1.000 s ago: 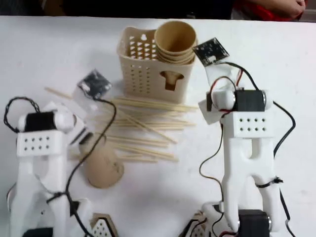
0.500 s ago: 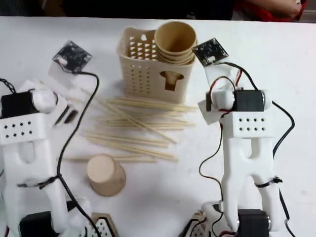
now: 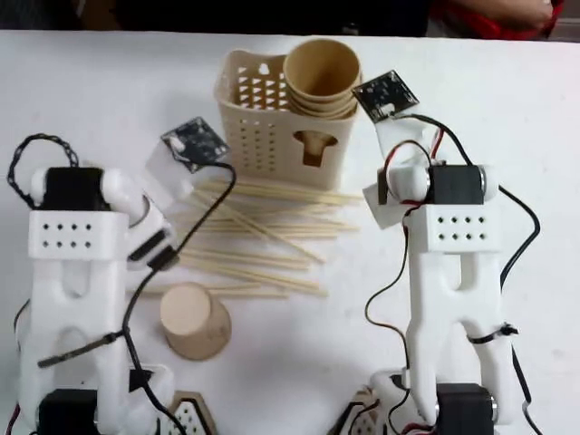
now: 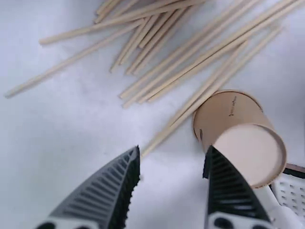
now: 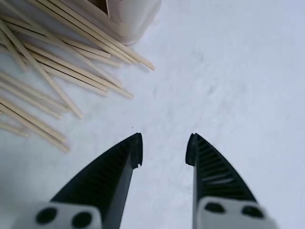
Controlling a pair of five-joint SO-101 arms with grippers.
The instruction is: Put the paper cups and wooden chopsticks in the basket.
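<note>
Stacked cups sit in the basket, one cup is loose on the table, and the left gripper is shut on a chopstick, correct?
Not quite. The left gripper is open and holds nothing, as the left wrist view shows. The stacked cups do sit in the basket, and one cup is loose on the table.

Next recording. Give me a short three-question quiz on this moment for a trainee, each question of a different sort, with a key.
1. True or false: the left gripper and the right gripper are both shut.
2. The loose paper cup is: A, in the right gripper; B, on the table beside the chopsticks; C, on top of an arm.
3. Fill in: the stacked cups stand in the ____.

Key: 1 false, both are open and hold nothing. 2 B. 3 basket.
</note>
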